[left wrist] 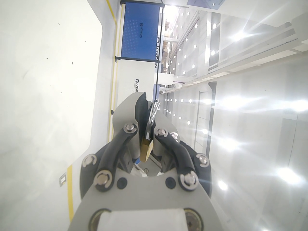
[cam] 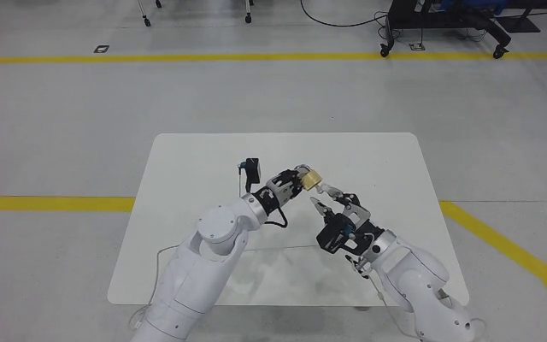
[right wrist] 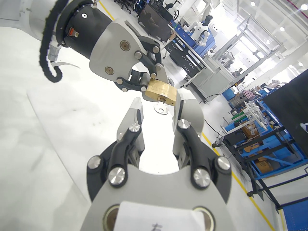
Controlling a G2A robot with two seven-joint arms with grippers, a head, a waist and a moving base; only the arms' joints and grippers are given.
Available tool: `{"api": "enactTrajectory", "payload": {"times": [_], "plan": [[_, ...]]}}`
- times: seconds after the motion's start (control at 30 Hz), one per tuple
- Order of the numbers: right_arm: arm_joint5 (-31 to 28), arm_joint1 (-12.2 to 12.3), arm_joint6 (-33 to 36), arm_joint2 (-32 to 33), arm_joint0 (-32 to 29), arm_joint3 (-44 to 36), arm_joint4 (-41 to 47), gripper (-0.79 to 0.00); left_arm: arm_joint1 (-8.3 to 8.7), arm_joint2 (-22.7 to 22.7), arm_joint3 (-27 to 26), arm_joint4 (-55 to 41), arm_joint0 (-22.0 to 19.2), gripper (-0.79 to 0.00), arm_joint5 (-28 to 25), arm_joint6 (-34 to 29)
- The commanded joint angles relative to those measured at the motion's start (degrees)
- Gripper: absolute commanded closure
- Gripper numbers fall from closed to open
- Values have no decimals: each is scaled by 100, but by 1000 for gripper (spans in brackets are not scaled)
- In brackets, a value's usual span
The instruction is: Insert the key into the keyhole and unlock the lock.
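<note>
The left pincer point(left wrist: 150, 114) is shut tight on the lock point(right wrist: 160, 89) and holds it up over the middle of the white counter point(cam: 188, 171). The lock is small, gold-colored and boxy, with a shiny silver loop on one end. A silver key point(right wrist: 161, 108) with a round head sticks out of its keyhole. The right pincer point(right wrist: 157, 105) is partly open, one finger on each side of the key, gripping nothing.

lock point(right wrist: 160, 91) 1 | key point(right wrist: 161, 108) 1 | table point(cam: 192, 175) 1 | black device point(cam: 251, 169) 1
</note>
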Motion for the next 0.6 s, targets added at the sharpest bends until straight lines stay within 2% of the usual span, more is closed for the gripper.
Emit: {"api": "enactTrajectory", "payload": {"times": [0.0,0.13,0.2,0.27,0.3,0.57], "plan": [[-50,5,-22,46,-48,-15,29,-225,0,10,10,19,-4,0,-11,2],[-111,11,-42,128,-113,-48,79,-222,1,42,22,66,-5,0,-33,-11],[-130,11,-40,148,-122,-60,86,-188,-1,72,28,96,-13,0,-16,-20],[-153,10,-34,156,-119,-69,81,-86,-4,96,35,107,-22,0,-14,-16],[-159,8,-29,157,-117,-71,83,0,-6,108,37,105,-25,0,-15,-20],[-235,0,-17,139,-73,-69,47,0,-12,153,38,121,-33,0,-30,-28]]}}
